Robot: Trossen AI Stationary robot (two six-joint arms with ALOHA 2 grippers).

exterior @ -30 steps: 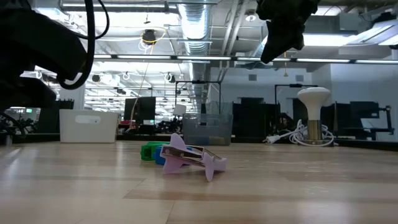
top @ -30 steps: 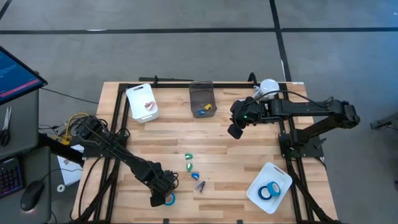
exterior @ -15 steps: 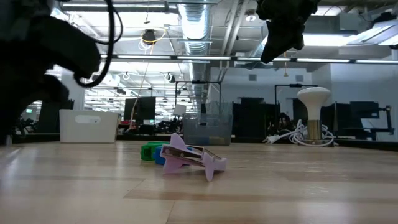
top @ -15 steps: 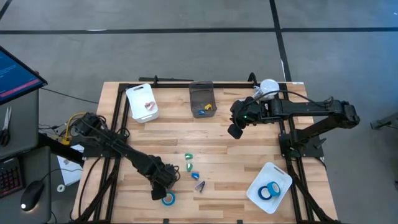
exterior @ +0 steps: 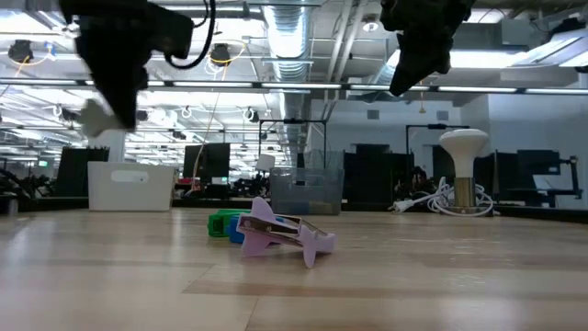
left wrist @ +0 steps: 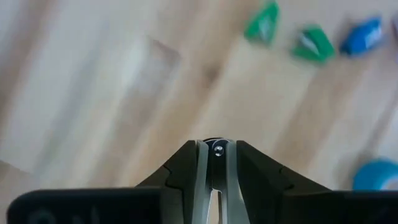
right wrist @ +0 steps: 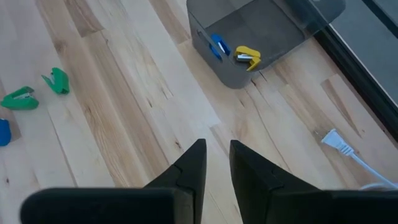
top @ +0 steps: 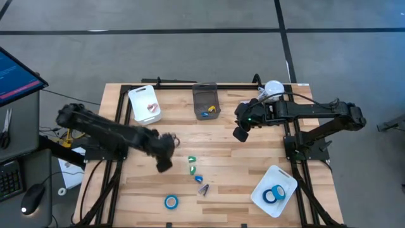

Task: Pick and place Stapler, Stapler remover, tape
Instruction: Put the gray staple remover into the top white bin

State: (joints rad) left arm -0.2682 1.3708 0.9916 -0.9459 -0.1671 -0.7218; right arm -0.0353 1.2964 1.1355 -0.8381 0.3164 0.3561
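Three tape rolls: one blue roll lies flat on the wood near the table's front edge; the other two sit side by side in the white tray at the front right corner.
Left gripper: hangs above the boards, well apart from the lone roll; fingers only slightly parted, a black and metal item between them.
Right gripper: raised over the back right of the table, near the grey bin; fingers a little apart, empty.
Small pieces: two green ones and a blue one lie in a loose line at mid table, and a pinkish one just in front of them.
Grey bin contents: a blue item and a yellow item.
White bin: at the back left.
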